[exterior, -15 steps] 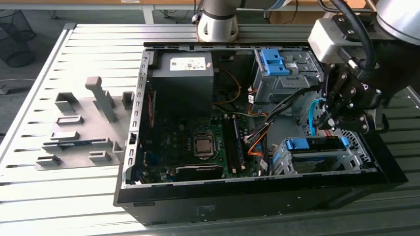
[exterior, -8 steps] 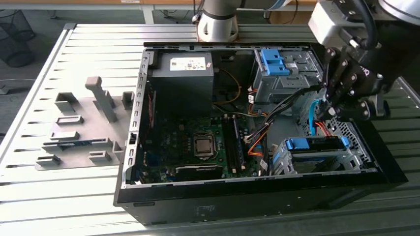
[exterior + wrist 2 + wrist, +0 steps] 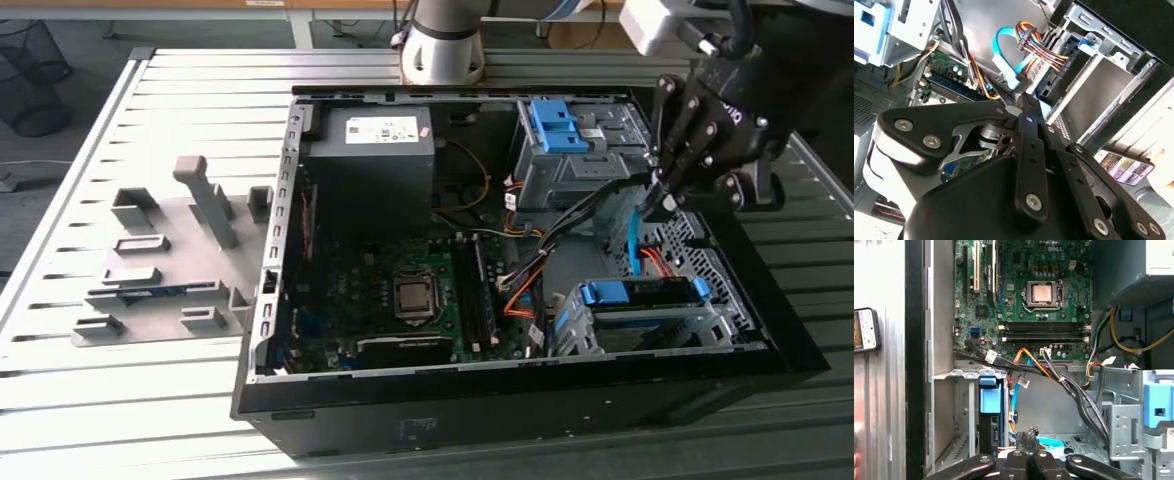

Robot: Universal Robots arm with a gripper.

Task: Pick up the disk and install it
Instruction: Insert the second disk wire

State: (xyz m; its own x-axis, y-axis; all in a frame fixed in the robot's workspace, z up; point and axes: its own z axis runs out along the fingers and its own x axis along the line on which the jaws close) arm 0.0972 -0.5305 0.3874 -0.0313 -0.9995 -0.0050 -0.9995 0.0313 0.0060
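The disk (image 3: 642, 318) sits inside the metal drive cage (image 3: 574, 330) at the open computer case's near corner, on the exterior view's right. Its blue handle (image 3: 641, 292) faces up. The first wrist view shows that blue handle (image 3: 990, 396) in the cage slot. My gripper (image 3: 661, 208) hangs above the case's right side, over the gap between the two drive cages and apart from the disk. Both wrist views show its fingers pressed together (image 3: 1023, 102) (image 3: 1026, 447) with nothing held. The tips are close to a light-blue data cable (image 3: 1004, 65) and a bundle of coloured wires (image 3: 1029, 37).
A dark power-supply box (image 3: 374, 160) fills the case's back left corner. A second cage with a blue bracket (image 3: 558, 125) stands at the back right, and the motherboard (image 3: 400, 290) lies low in the middle. A grey fixture plate (image 3: 160, 270) lies on the slatted table (image 3: 80, 400).
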